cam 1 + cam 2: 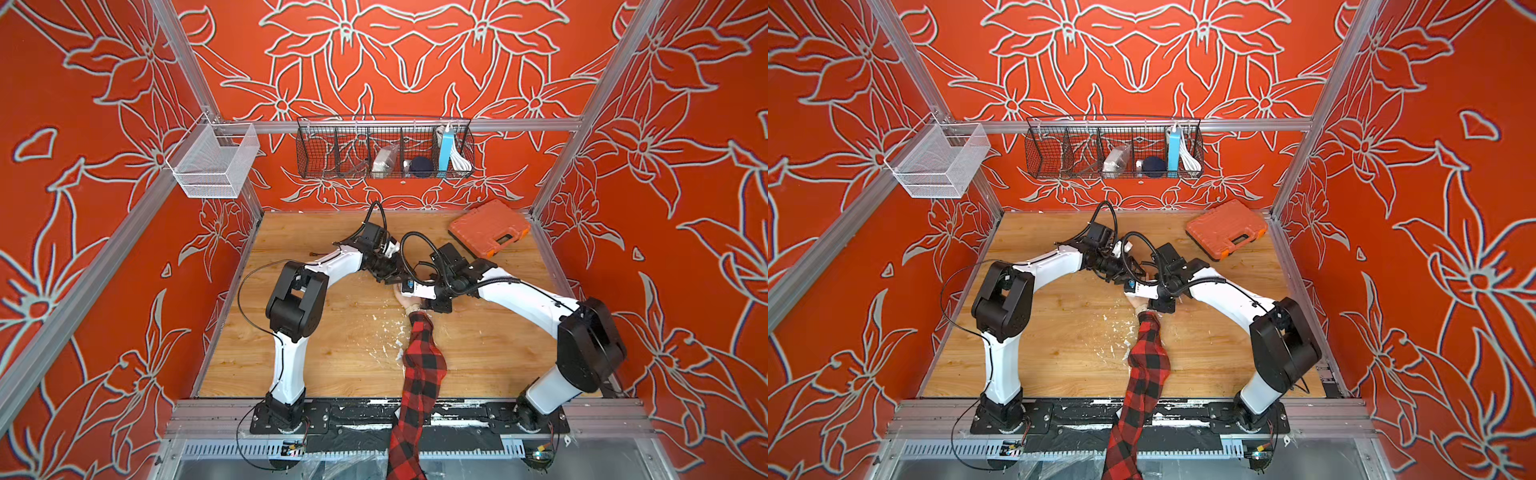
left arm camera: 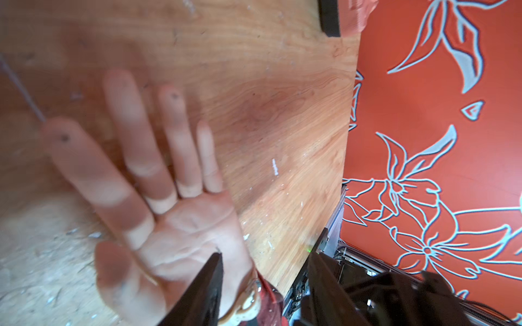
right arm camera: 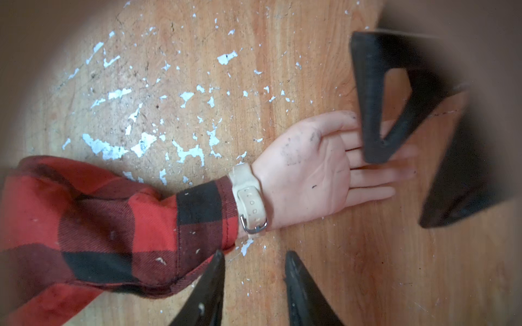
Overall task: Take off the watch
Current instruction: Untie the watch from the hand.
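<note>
Right wrist view: the buckled watch (image 3: pixel 250 197) lies just beyond the half-parted, empty right pincer (image 3: pixel 254 255).

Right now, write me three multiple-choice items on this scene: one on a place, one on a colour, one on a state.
1. Where is the watch?
A hanging on the wall
B round the wrist, between hand and sleeve
C inside a box

2. What colour is the sleeve?
A plain blue
B white
C red and black check

3. How is the strap's buckle?
A fastened
B undone
C broken off

Answers:
1 B: the right wrist view shows the cream strap wrapped round the wrist.
2 C: the checks are plain in that same view.
3 A: the strap end passes through the metal buckle.
</note>
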`<action>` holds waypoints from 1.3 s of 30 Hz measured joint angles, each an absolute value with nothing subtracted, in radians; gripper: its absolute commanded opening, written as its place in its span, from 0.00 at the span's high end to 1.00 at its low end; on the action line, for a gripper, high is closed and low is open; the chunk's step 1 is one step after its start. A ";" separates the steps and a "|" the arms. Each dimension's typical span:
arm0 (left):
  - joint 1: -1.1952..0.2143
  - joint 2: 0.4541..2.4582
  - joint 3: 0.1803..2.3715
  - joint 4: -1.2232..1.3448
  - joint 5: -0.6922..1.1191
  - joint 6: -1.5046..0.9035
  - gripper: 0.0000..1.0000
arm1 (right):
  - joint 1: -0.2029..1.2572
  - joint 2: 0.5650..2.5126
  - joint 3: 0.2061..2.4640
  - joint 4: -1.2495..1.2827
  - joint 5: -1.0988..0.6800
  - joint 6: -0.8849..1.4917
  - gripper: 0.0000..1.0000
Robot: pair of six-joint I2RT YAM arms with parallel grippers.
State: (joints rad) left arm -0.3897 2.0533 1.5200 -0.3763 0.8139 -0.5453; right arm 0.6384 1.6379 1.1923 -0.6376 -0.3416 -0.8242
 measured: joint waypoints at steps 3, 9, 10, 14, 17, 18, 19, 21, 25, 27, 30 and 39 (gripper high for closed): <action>-0.390 2.074 1.550 -0.395 0.821 -0.534 0.51 | 0.638 1.700 1.231 -0.671 -0.356 -0.868 0.65; -0.390 2.122 1.552 -0.439 0.828 -0.514 0.51 | 0.638 1.749 1.257 -0.690 -0.376 -0.905 0.66; -0.390 2.126 1.544 -0.434 0.831 -0.517 0.51 | 0.638 1.750 1.265 -0.695 -0.379 -0.910 0.66; -0.390 2.133 1.522 -0.432 0.836 -0.529 0.51 | 0.639 1.765 1.301 -0.700 -0.387 -0.930 0.68; -0.390 2.134 1.522 -0.432 0.835 -0.532 0.51 | 0.639 1.784 1.315 -0.704 -0.387 -0.939 0.70; -0.390 2.134 1.522 -0.431 0.835 -0.532 0.51 | 0.639 1.791 1.317 -0.704 -0.387 -0.942 0.71; -0.390 2.134 1.522 -0.431 0.835 -0.532 0.51 | 0.639 1.799 1.321 -0.707 -0.389 -0.945 0.71; -0.390 2.134 1.522 -0.432 0.835 -0.532 0.51 | 0.642 1.814 1.331 -0.715 -0.395 -0.952 0.71; -0.390 2.134 1.523 -0.432 0.831 -0.531 0.51 | 0.649 1.830 1.345 -0.723 -0.395 -0.958 0.73; -0.390 2.134 1.523 -0.432 0.831 -0.531 0.51 | 0.654 1.837 1.348 -0.724 -0.395 -0.960 0.75; -0.390 2.135 1.523 -0.433 0.829 -0.530 0.51 | 0.657 1.849 1.348 -0.726 -0.395 -0.963 0.78; -0.390 2.141 1.534 -0.447 0.809 -0.514 0.52 | 0.661 1.861 1.363 -0.728 -0.394 -0.976 0.92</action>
State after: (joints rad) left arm -0.3897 2.1407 1.5337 -0.4465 0.8089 -0.5137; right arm 0.6605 1.8610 1.3632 -0.7277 -0.3939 -0.9764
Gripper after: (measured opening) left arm 0.482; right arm 0.104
